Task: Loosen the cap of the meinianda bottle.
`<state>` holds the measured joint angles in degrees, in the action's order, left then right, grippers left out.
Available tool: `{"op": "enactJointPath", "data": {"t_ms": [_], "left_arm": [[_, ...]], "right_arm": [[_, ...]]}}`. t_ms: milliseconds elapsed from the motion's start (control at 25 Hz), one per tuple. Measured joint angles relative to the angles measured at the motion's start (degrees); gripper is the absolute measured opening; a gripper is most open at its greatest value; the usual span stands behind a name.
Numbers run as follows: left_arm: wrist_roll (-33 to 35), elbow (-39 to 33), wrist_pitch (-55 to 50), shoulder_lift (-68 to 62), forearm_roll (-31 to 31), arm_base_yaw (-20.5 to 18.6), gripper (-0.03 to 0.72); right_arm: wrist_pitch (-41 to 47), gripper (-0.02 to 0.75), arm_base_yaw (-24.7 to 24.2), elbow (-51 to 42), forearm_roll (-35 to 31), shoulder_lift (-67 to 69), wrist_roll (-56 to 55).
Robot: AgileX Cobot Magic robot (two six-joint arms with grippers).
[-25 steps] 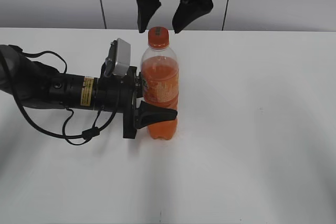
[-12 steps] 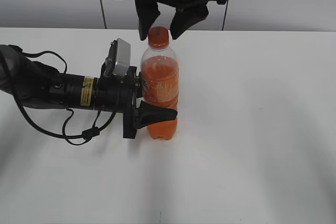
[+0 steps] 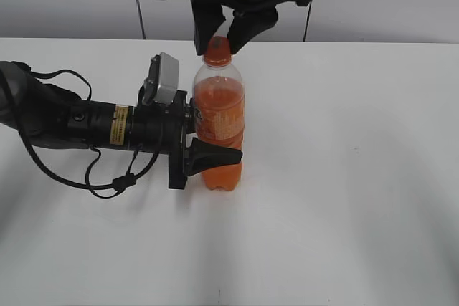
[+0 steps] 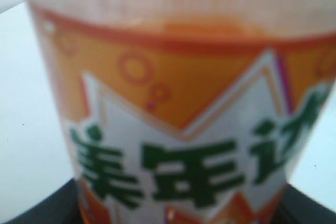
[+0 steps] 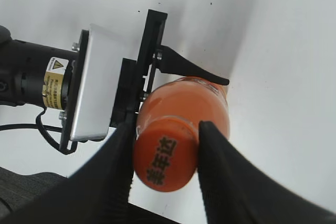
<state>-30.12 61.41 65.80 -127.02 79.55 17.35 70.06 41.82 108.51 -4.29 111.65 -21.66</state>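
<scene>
The meinianda bottle stands upright on the white table, clear plastic with orange drink and an orange-and-yellow label; the label fills the left wrist view. My left gripper lies along the table and is shut on the bottle's waist; only its dark finger edges show in its own view. The orange cap sits on the bottle. My right gripper comes from above with a finger pressed on each side of the cap. In the right wrist view the cap, with dark characters on top, sits between the fingers.
The left arm with its grey wrist camera box and cables lies across the left of the white table. A grey wall runs behind the table.
My right gripper has come down and its fingers have closed from apart above the cap onto the cap's sides. The left gripper and bottle have not moved.
</scene>
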Motion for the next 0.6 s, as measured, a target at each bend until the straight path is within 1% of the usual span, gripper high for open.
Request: {"op": "enactJointPath", "data": {"t_ms": [40,360,480,600], "left_arm": [[0.00,0.00,0.00,0.00,0.00,0.00,0.412],[0.00,0.00,0.00,0.00,-0.05,0.00,0.412],[0.00,0.00,0.00,0.00,-0.05,0.00,0.412],[0.05,0.00,0.13,0.00,-0.05,0.00,0.412]], "right_arm": [[0.00,0.282,0.00,0.00,0.00,0.00,0.00],[0.00,0.282,0.00,0.00,0.05,0.00,1.54],[0.00,0.281,0.00,0.00,0.00,0.00,5.73],[0.00,0.281,0.00,0.00,-0.27,0.00,14.47]]}}
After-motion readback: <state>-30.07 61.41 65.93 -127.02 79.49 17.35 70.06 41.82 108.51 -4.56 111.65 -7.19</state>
